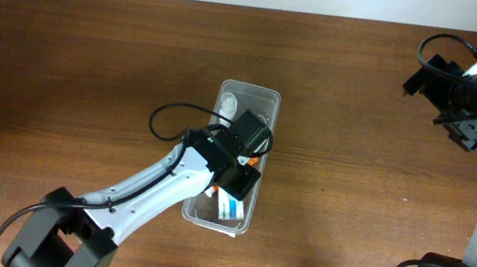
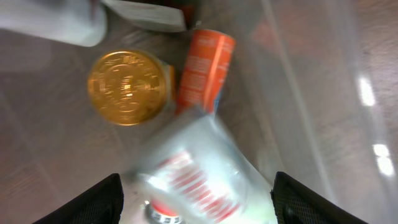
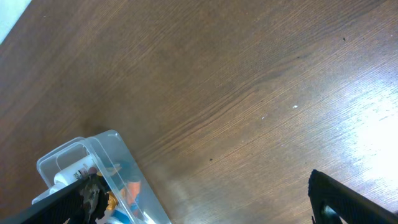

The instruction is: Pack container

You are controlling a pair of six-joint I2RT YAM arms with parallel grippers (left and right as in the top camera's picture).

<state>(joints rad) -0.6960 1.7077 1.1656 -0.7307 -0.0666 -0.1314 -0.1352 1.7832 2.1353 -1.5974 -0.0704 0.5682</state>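
The container point(image 1: 251, 89) is a long clear plastic bin in the middle of the table; it also shows in the right wrist view point(image 3: 114, 145). My left gripper point(image 1: 241, 166) hangs over its inside with the fingers wide apart point(image 2: 196, 202). Between them lies a blurred white box with red print; no finger visibly clamps it. In the bin are a gold-lidded jar point(image 2: 127, 87), an orange tube point(image 2: 204, 68) and a white bottle point(image 2: 56, 22). My right gripper point(image 1: 459, 102) is open and empty point(image 3: 202, 199), high at the far right.
The bin's clear side wall point(image 2: 323, 93) runs along the right of my left fingers. A blue and white item point(image 1: 231, 209) lies at the bin's near end. Bare brown wood table point(image 3: 249, 93) surrounds the bin.
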